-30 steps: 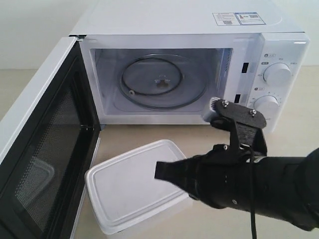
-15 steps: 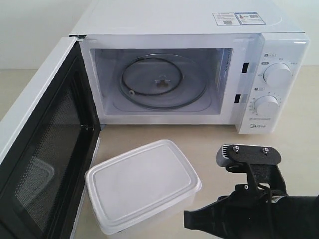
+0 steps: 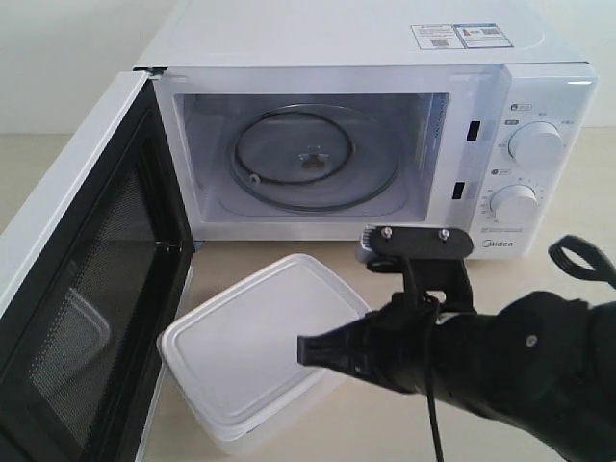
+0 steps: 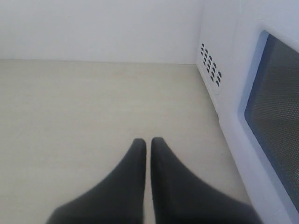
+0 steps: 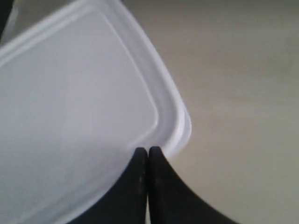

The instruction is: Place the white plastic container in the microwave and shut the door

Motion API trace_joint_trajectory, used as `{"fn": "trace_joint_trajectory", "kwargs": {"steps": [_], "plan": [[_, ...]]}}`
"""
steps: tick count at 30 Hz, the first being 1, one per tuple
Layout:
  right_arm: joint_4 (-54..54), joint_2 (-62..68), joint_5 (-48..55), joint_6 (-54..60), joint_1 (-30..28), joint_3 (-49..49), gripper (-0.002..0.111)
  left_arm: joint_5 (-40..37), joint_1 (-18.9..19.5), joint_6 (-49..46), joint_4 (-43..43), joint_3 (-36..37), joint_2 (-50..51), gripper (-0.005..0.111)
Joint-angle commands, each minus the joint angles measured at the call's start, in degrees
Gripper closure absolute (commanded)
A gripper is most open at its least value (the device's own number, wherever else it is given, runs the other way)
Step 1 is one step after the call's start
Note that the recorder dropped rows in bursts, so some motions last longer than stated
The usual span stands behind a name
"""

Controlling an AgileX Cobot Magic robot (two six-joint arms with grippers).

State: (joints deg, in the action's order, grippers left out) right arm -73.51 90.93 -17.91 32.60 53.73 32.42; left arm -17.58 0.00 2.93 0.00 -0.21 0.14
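The white plastic container (image 3: 241,356) sits lidded on the table in front of the microwave (image 3: 337,38), beside the door (image 3: 87,289), which stands swung wide open. The glass turntable (image 3: 313,159) is bare. My right gripper (image 3: 303,351) is shut, its tips resting over the right part of the lid. In the right wrist view the right gripper (image 5: 148,150) meets the rim at a rounded corner of the container (image 5: 79,107), holding nothing. My left gripper (image 4: 148,141) is shut and empty above bare table, outside the door (image 4: 275,107); it is out of the exterior view.
Two round dials (image 3: 535,144) sit on the microwave's right panel. The right arm's black body (image 3: 520,366) fills the lower right of the exterior view. Vent holes (image 4: 210,65) mark the microwave's side wall near my left gripper. Beige table (image 4: 70,116) stretches around.
My right arm pulled back toward the lower right, then swung in again onto the container's lid. The container has shifted slightly left and toward the microwave, and turned a little.
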Motion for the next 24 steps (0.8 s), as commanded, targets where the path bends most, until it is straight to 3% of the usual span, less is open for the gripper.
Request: {"fn": "trace_joint_trajectory", "kwargs": {"steps": [1,12,15,18,24], "plan": [[0.6,0.34,-7.22,5.17,-0.09,3.47,0.108,-0.02,0.1,0.47,0.0,0.21,-0.14,0.102],[-11.82,-6.47,-10.88,17.38,-0.18,4.28,0.108,-0.02,0.1,0.47,0.0,0.21,-0.14,0.102],[-20.25,-11.27,-5.95,27.03,-1.18,4.28,0.108,-0.02,0.1,0.47,0.0,0.21,-0.14,0.102],[-26.44,-13.72,5.28,36.23,-1.18,3.59,0.108,-0.02,0.1,0.47,0.0,0.21,-0.14,0.102],[-26.44,-13.52,19.91,35.0,-1.18,-2.16,0.108,-0.02,0.1,0.47,0.0,0.21,-0.14,0.102]]}}
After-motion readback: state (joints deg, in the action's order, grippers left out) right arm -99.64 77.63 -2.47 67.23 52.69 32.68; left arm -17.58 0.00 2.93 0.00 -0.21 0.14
